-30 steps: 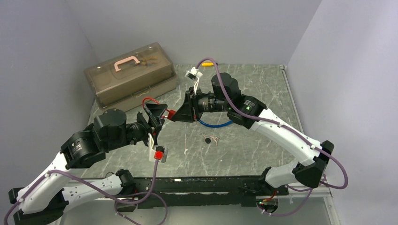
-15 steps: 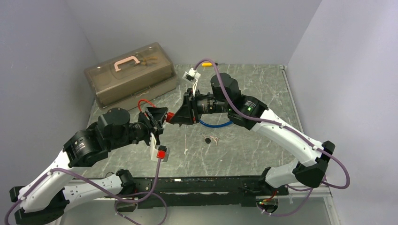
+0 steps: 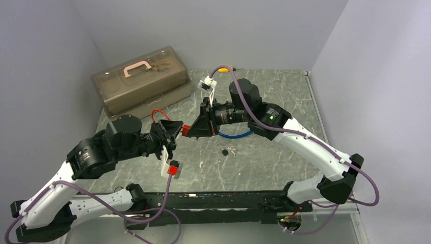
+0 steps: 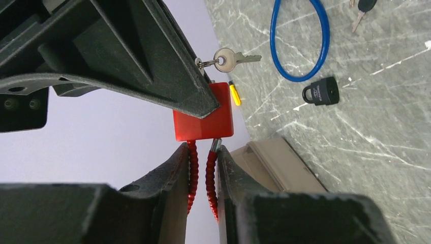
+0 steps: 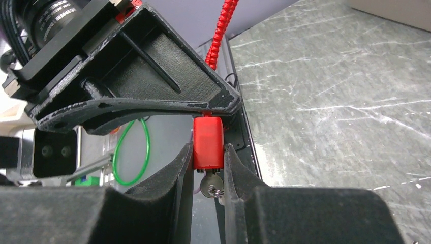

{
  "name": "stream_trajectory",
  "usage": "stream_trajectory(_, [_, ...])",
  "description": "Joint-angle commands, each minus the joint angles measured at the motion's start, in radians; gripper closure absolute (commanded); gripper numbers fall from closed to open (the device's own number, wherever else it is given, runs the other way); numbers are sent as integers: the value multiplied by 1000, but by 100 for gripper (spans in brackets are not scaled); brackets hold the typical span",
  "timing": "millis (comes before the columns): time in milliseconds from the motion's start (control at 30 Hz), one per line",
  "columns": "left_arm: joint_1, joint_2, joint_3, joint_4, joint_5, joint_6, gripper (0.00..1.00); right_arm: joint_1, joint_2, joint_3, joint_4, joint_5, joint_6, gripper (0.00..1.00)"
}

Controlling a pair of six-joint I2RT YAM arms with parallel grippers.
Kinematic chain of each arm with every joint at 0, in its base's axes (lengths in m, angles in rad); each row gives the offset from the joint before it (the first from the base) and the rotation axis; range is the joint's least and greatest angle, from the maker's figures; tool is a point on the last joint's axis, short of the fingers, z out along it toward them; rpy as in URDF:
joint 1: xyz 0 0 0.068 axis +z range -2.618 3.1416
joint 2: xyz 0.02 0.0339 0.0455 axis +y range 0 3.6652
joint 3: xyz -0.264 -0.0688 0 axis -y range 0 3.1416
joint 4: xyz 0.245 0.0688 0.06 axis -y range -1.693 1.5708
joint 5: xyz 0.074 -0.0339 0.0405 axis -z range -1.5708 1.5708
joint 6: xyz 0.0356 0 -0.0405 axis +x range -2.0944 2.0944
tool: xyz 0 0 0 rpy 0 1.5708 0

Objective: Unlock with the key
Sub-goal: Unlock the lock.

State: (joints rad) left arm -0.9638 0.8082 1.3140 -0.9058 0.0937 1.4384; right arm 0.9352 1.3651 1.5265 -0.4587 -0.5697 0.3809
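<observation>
left claw (image 3: pixel 178 129): clamped | right claw (image 3: pixel 191 130): clamped | arms: reaching inward, tips facing

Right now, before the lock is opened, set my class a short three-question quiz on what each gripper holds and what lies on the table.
1. True or false: the right gripper is shut on the red padlock.
2. What does the left gripper clamp? A) a screwdriver B) the padlock's red cable C) a cloth
3. Short answer: what colour is the cable loop lying beside the black padlock on the table?
Key: 1 true; 2 B; 3 blue.
</observation>
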Motion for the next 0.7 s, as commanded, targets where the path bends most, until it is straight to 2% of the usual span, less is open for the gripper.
stream_trajectory(0, [10,-13,106,-94,47,-32,75,-104,-71,10,-78,-54,-70,100])
stream_trajectory(100, [10,-6,143,-124,85,-57,77,-127,-89,-22,-60,-83,-73,100])
stream_trajectory(167, [10,-7,159,-127,116,-85,99,-128,-85,-20,-72,-94,-95,100])
stream_trajectory(400, [10,-12,164,-141,150,-105,97,-137,-73,1,-84,-95,-123,100])
stream_trajectory(433, [10,-16,162,-131,147,-108,92,-142,-76,-2,-82,-97,-124,100])
stream_trajectory(500, [10,-26,159,-80,135,-132,69,-158,-87,-26,-57,-114,-104,100])
stream_trajectory(600, [13,-38,177,-15,154,-186,56,-164,-99,-83,24,-137,-49,100])
stream_trajectory(667, [14,-40,186,-8,179,-208,38,-164,-100,-100,68,-152,-13,100])
